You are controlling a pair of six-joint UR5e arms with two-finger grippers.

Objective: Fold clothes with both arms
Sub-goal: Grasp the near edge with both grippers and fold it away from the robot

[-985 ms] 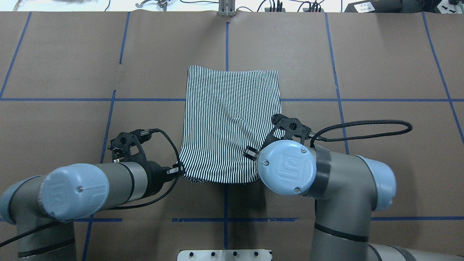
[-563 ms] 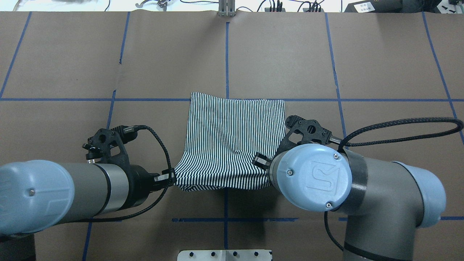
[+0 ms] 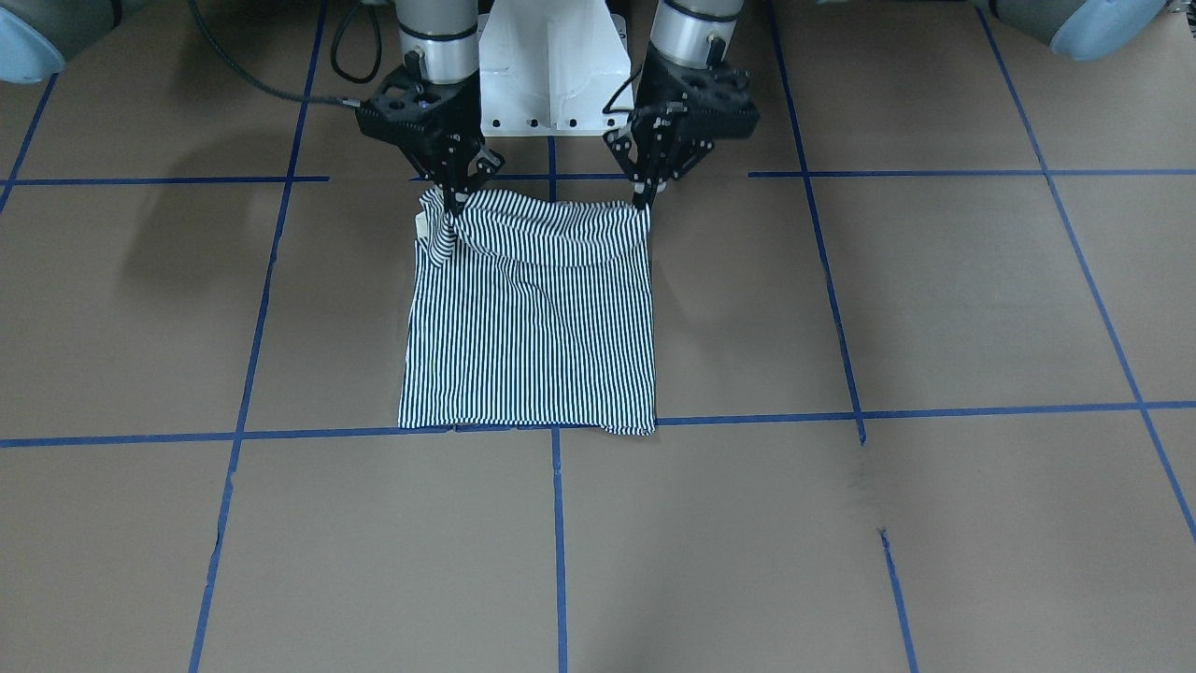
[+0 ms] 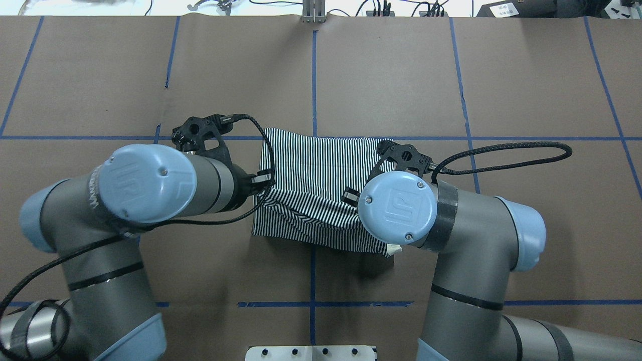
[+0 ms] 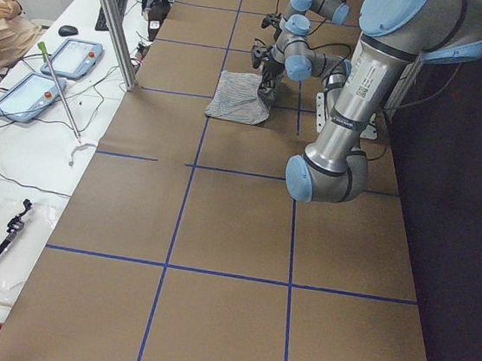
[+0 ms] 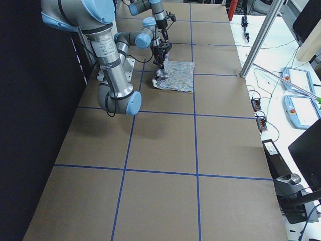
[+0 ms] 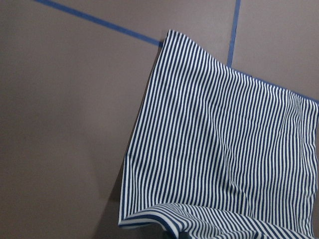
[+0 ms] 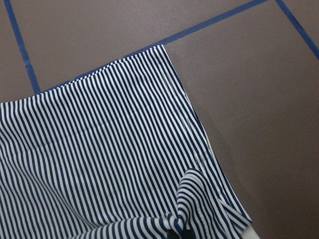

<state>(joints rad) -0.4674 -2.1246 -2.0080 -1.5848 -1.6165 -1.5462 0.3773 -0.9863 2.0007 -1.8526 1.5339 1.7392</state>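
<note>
Clenched on the polo shirt (image 3: 528, 336) with left gripper (image 3: 644, 193) and right gripper (image 3: 452, 204), one per raised robot-side corner. Lies on the table (image 3: 841, 308), stretching straight away from both toward the far tape line (image 3: 934, 411), equally near each.

Item count:

- Shirt (image 3: 528, 346): one.
- Arms: two, the left arm (image 4: 145, 183) and the right arm (image 4: 401, 215).
- Grippers: two, the left gripper (image 3: 643, 200) and the right gripper (image 3: 450, 202). Each has two fingers.
- Wrist cables (image 4: 501, 150): two, one per arm.
- Base (image 3: 547, 56): one.
- Surface (image 3: 841, 523): one.
- Tablets (image 5: 70, 56) on the side bench: two.
- Post (image 5: 111, 18): one.
- Person (image 5: 1, 27): one, partly in view.
</note>
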